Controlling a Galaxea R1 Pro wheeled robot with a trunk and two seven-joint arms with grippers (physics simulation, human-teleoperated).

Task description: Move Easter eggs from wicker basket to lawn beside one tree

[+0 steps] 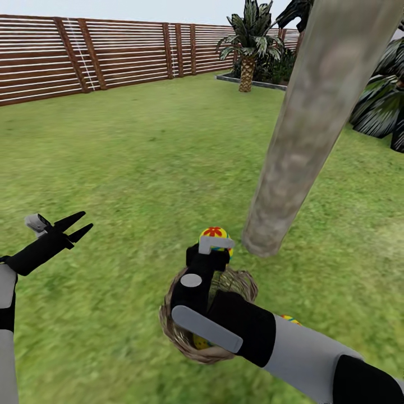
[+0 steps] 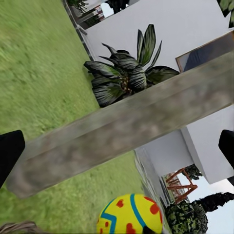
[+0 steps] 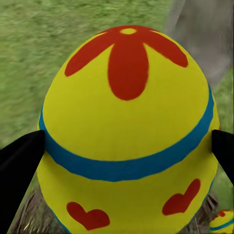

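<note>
My right gripper (image 1: pixel 216 241) is shut on a yellow Easter egg (image 1: pixel 215 232) with a red flower on top, held just above the far rim of the wicker basket (image 1: pixel 174 331). In the right wrist view the egg (image 3: pixel 126 131) sits between both black fingers (image 3: pixel 19 161). A second egg (image 1: pixel 200 341) shows inside the basket under my forearm. A third egg (image 1: pixel 290 320) peeks out right of the basket, on the grass. The pale tree trunk (image 1: pixel 303 140) rises just right of the held egg. My left gripper (image 1: pixel 87 220) hovers open and empty at the left.
The lawn (image 1: pixel 146 157) stretches back to a brown slat fence (image 1: pixel 112 53). Palm-like plants (image 1: pixel 249 39) stand in a bed at the back right, with dark striped leaves (image 1: pixel 381 106) right of the trunk. The left wrist view looks past the trunk (image 2: pixel 126 126) to a white house (image 2: pixel 185 24).
</note>
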